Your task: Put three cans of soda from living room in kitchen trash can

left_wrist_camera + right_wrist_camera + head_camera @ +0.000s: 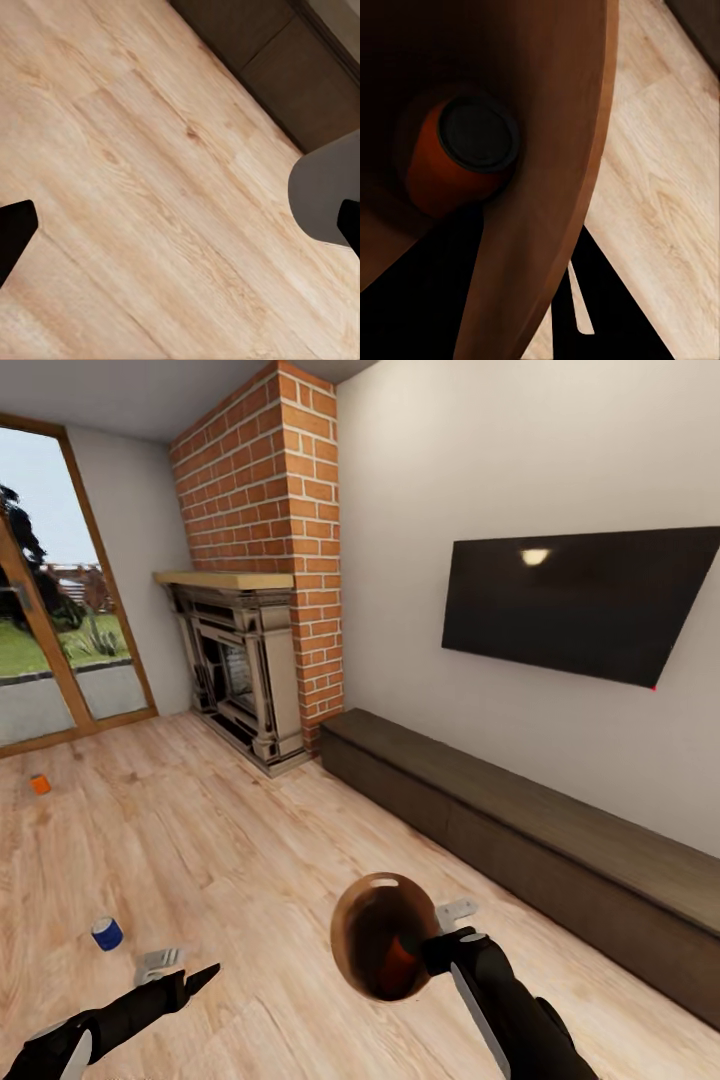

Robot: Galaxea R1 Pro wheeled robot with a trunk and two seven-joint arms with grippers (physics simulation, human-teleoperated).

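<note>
Head view, lower middle of the frame: the right gripper (pixel 445 950) grips the rim of the bin (pixel 370 920), its fingers closed on the wall, and the brown mouth faces the camera. I judge the bin is carried along so that cans can be dropped in where they lie. One orange can (pixel 461 157) already lies at the bottom, seen in the right wrist view. At lower left, the left gripper (pixel 195 982) is empty with its fingers spread apart over bare floor (pixel 150 187), ready, I think, for the blue can (pixel 107 933) just beyond it. Farther, at middle left, a second orange can (pixel 40 784) lies near the glass door (pixel 60 660). The fireplace (pixel 245 670) and TV (pixel 580 600) are behind.
</note>
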